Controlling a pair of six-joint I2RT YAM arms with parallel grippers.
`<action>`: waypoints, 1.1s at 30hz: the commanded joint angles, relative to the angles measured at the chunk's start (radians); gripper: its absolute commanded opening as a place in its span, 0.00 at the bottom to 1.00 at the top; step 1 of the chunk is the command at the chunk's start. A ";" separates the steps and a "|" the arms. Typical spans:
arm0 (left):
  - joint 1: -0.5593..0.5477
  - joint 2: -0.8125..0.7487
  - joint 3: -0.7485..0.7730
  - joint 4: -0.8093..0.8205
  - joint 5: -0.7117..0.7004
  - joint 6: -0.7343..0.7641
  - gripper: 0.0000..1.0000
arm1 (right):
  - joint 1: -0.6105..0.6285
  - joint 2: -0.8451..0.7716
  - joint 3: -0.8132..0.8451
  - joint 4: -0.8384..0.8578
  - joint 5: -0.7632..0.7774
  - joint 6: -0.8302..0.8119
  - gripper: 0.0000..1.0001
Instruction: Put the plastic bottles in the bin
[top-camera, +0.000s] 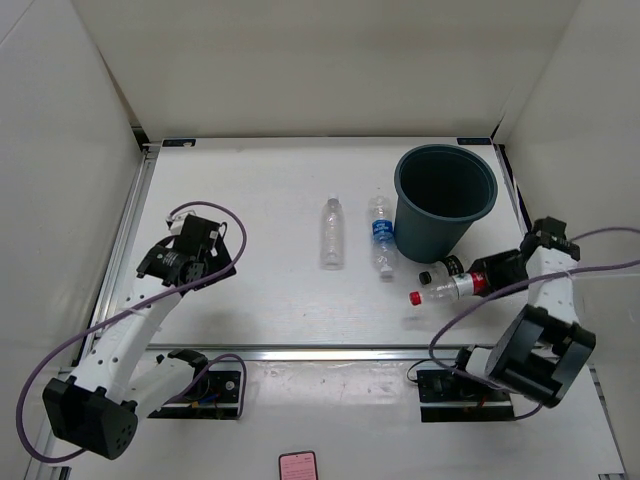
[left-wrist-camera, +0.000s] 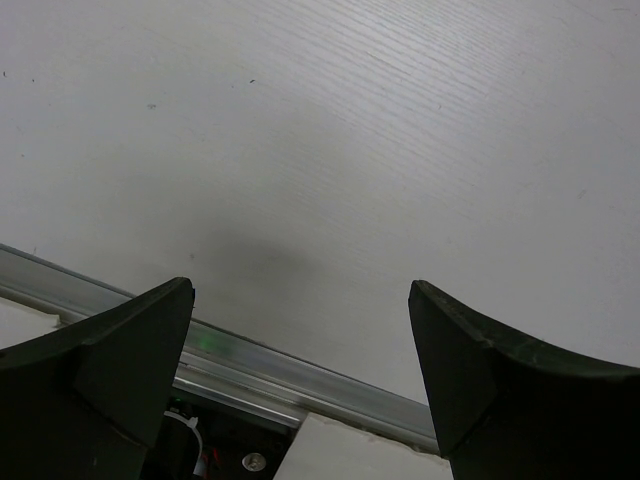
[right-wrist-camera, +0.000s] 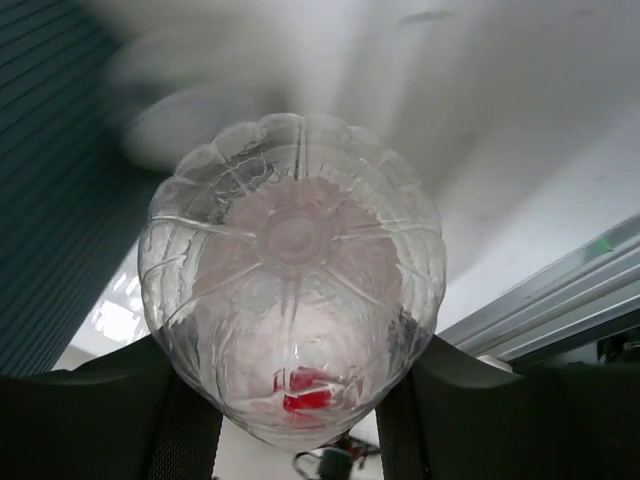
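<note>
Right claw (top-camera: 482, 278) is clamped on the red-capped bottle (top-camera: 440, 290) by its base, holding it level just beside the bin (top-camera: 430, 232). Next I reckon: lift above the rim, then release. Left claw (left-wrist-camera: 300, 330) gapes wide over the bench (left-wrist-camera: 400, 150).

Top external: high at near edge, looking down on whole bench (top-camera: 250, 200). Left wrist: close over bench. Right wrist: tight on red-capped bottle (right-wrist-camera: 290, 260) base, shared overhead.
</note>
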 joint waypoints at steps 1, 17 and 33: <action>-0.003 -0.008 -0.010 0.039 -0.011 -0.003 1.00 | 0.093 -0.132 0.152 -0.170 -0.021 -0.014 0.19; -0.074 -0.019 -0.031 0.081 -0.054 0.020 1.00 | 0.210 -0.003 0.913 0.049 0.090 -0.017 0.29; -0.074 -0.037 -0.041 0.099 -0.096 0.029 1.00 | 0.106 0.050 0.846 0.019 0.189 -0.031 0.99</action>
